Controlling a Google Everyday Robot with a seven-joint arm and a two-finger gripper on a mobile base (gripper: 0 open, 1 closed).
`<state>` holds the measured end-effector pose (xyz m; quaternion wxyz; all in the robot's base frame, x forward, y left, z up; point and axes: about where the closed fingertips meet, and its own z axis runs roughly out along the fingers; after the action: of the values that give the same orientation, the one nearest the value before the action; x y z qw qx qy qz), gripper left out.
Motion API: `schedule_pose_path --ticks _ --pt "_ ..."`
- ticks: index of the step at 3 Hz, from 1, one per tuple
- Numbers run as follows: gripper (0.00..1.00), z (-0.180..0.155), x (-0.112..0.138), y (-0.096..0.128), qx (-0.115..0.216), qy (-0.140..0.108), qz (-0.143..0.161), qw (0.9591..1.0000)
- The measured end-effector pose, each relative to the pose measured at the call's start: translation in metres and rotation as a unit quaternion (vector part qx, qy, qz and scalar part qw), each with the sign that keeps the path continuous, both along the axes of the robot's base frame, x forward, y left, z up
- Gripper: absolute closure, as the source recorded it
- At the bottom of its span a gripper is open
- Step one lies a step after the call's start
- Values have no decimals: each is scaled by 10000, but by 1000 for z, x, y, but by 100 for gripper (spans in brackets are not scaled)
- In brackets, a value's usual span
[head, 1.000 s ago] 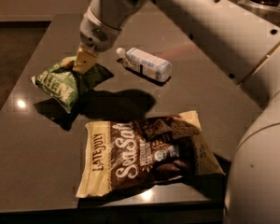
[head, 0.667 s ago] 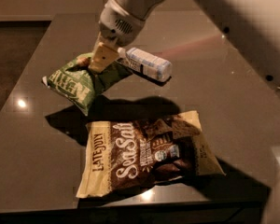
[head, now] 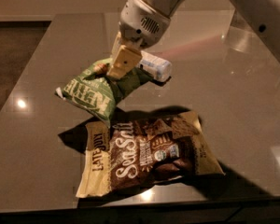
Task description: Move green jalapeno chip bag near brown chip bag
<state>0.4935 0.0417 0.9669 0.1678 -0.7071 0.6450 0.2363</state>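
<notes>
Rightward went my gripper (head: 117, 69), fingers pinching the one green jalapeno chip bag (head: 91, 91), upper left of the one brown chip bag (head: 144, 155); I counted one bottle (head: 156, 66) behind.

my arm (head: 256, 13) runs from the upper right corner across the top of the view, white and thick. the wrist (head: 142, 20), with its vented housing, tilts down and to the left. below it my gripper (head: 115, 73) sits left of centre, its cream fingers (head: 124, 59) clamped on the upper edge of the green jalapeno chip bag (head: 93, 91), which hangs from them in the air.
</notes>
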Motion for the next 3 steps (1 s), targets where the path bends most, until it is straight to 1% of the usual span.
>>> schedule_pose_path --ticks 3 --pt "13 3 6 10 114 -126 -54 9998"
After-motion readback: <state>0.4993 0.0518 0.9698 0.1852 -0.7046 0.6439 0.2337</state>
